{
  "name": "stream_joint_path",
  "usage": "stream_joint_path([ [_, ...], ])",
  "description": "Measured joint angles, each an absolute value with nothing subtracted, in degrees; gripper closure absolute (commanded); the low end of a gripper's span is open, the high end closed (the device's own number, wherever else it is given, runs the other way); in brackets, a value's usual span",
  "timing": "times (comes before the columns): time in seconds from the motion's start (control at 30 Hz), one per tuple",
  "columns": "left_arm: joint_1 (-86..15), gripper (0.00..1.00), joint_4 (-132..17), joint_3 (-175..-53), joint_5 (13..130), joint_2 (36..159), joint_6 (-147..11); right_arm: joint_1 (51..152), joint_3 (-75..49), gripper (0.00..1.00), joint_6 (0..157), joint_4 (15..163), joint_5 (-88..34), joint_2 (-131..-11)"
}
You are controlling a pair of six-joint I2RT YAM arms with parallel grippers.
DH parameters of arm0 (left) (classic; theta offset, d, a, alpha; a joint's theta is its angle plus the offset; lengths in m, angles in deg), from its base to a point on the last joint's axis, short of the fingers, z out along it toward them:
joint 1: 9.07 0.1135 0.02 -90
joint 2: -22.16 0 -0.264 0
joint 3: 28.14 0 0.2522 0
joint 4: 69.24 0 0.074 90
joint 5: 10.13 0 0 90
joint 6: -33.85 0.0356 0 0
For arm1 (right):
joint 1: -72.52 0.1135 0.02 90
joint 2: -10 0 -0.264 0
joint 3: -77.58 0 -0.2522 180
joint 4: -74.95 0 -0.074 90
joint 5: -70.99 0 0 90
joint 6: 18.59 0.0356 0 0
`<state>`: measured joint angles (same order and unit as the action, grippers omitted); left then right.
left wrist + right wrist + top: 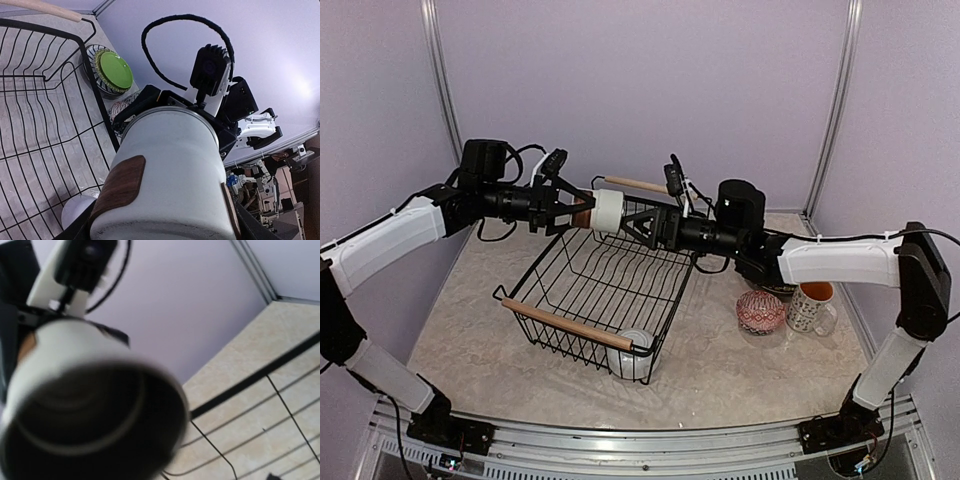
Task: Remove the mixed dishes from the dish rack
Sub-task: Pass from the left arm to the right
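My left gripper (pixel 582 210) is shut on the base of a white mug with brown patches (pixel 608 211), holding it on its side in the air above the far edge of the black wire dish rack (pixel 582 262). The mug fills the lower middle of the left wrist view (pixel 170 175). My right gripper (pixel 638 222) is right at the mug's open mouth (pixel 90 430), jaws spread and holding nothing. A white cup (pixel 635 352) sits at the rack's near right corner. The lime green plate (pixel 114 72) lies on a striped plate on the table.
A red-and-white patterned bowl (pixel 760 312) and an orange-lined white mug (pixel 812 305) stand on the table right of the rack. The rack's wooden handles are at the near (pixel 570 327) and far (pixel 635 184) ends. Walls close in behind and at the sides.
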<state>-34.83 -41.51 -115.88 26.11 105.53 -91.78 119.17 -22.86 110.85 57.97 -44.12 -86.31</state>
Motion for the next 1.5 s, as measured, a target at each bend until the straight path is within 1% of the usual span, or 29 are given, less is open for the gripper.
stream_joint_path([
  [0.2, -34.17, 0.61, -41.33, -115.85, 27.25, 104.62, -91.85, 119.17, -25.22, 0.06, 110.29, 58.53, -43.13, -83.47],
  [0.27, -34.17, 0.61, -41.35, -115.85, 27.27, 104.68, -92.07, 119.22, -25.22, 0.09, 110.11, 58.16, -43.24, -82.79],
  [0.33, -34.17, 0.61, -41.62, -115.85, 26.9, 104.73, -92.24, 119.35, -24.94, 0.16, 109.87, 57.55, -43.61, -82.66],
  [0.4, -34.24, 0.61, -41.9, -115.85, 26.42, 104.81, -92.26, 119.57, -23.97, 0.22, 109.85, 57.57, -44.33, -83.1],
  [0.63, -35.38, 0.61, -42.18, -115.85, 25.46, 105.75, -92.33, 120.22, -19.03, 0.53, 110.79, 54.8, -47.35, -86.68],
  [0.7, -35.88, 0.6, -42.18, -115.85, 25.22, 106.19, -92.35, 120.25, -18.79, 0.65, 111.47, 53.62, -47.96, -87.2],
  [0.83, -36.27, 0.6, -42.14, -115.85, 25.2, 106.71, -92.33, 120.38, -18.79, 0.82, 113.85, 50.49, -49.8, -88.1],
  [0.9, -36.29, 0.55, -42.16, -115.85, 25.11, 106.71, -92.29, 120.38, -19.19, 0.93, 116.49, 47.41, -50.61, -88.8],
  [0.97, -36.29, 0.47, -42.23, -115.85, 24.85, 106.71, -91.59, 120.35, -19.78, 0.99, 118.42, 45.14, -51.15, -89.08],
  [1.03, -36.29, 0.38, -42.62, -115.88, 23.97, 106.71, -90.32, 120.35, -20.04, 1.0, 121.11, 43.17, -52.14, -89.15],
  [1.13, -36.25, 0.17, -42.88, -115.94, 23.77, 106.58, -90.12, 120.35, -20.06, 1.0, 121.48, 42.38, -52.64, -89.15],
  [1.23, -36.18, 0.02, -42.18, -115.94, 25.37, 106.58, -90.43, 120.4, -20.06, 1.0, 119.44, 43.93, -52.46, -88.78],
  [1.4, -35.09, 0.01, -40.48, -115.94, 28.74, 106.43, -90.54, 120.42, -20.04, 1.0, 113.48, 53.31, -49.82, -86.66],
  [1.5, -34.7, 0.01, -39.71, -115.94, 30.31, 105.99, -90.32, 120.42, -19.93, 1.0, 108.8, 62.23, -45.36, -83.84],
])
